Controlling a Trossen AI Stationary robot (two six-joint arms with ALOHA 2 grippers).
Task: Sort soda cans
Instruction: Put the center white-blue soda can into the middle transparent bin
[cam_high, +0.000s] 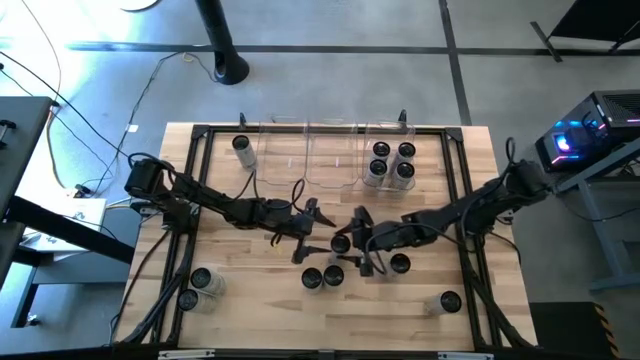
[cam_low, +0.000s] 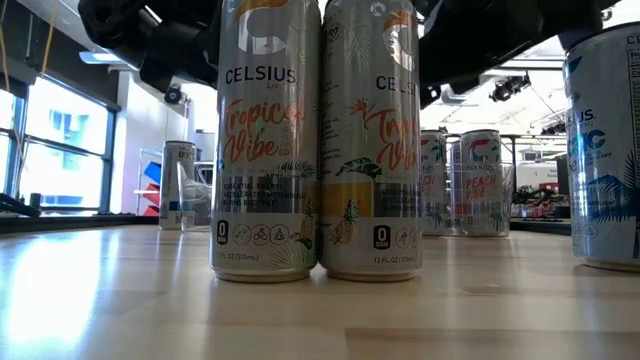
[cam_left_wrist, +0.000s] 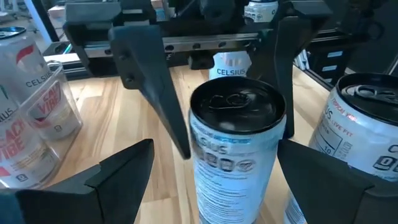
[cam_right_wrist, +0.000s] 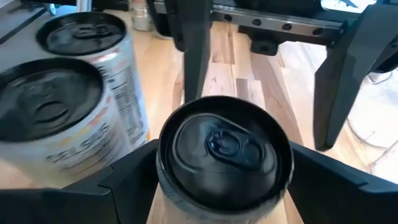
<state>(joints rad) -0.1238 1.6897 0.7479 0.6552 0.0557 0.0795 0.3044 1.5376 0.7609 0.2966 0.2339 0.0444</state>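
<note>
Nearest the low camera, two silver-white Tropical Vibe soda cans (cam_low: 268, 140) stand touching on the pale wooden plank tabletop (cam_high: 240, 300); windows and ceiling lights fill the room behind. At far left, two cans (cam_high: 200, 285) stand near the corner. The left claw (cam_high: 312, 232) is spread wide around a white-sided upright can (cam_left_wrist: 236, 149), fingers apart from it. The right claw (cam_high: 352, 245) grasps a dark-topped can (cam_right_wrist: 224, 152). Four cans (cam_high: 391, 161) fill the clear rectangular plastic bin (cam_high: 388, 135).
</note>
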